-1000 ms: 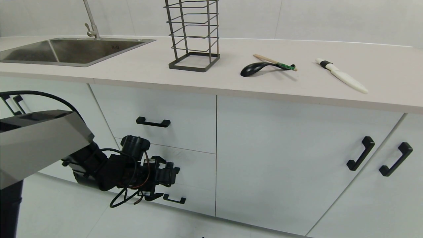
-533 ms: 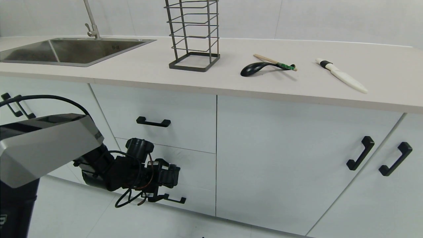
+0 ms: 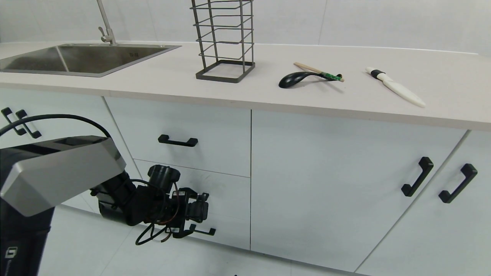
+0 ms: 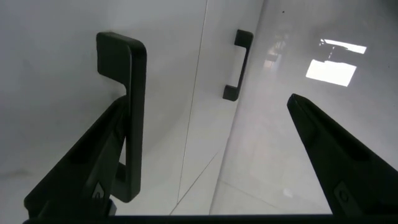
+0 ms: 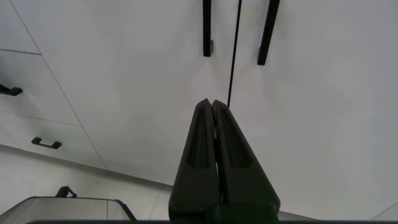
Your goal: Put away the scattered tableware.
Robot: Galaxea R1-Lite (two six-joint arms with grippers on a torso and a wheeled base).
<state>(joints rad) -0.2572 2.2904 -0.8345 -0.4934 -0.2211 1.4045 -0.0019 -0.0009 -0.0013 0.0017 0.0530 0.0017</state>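
Note:
On the countertop (image 3: 364, 57) lie a black spoon (image 3: 295, 79), a pair of chopsticks (image 3: 318, 71) resting across its handle, and a white knife (image 3: 395, 87) further right. My left gripper (image 3: 197, 216) is low in front of the drawers, open, at the middle drawer's black handle (image 3: 203, 231). In the left wrist view that handle (image 4: 127, 112) lies against one finger of the widely open left gripper (image 4: 205, 102). My right gripper (image 5: 211, 102) is shut on nothing and faces white cabinet doors.
A tall wire rack (image 3: 224, 42) stands mid-counter, with a steel sink (image 3: 42, 59) and tap at the far left. An upper drawer handle (image 3: 177, 141) sits above the left arm. Two cabinet door handles (image 3: 417, 177) are at the right.
My left arm has shifted right and slightly down, bringing the open gripper closer to the middle drawer handle. The tableware on the counter has not moved.

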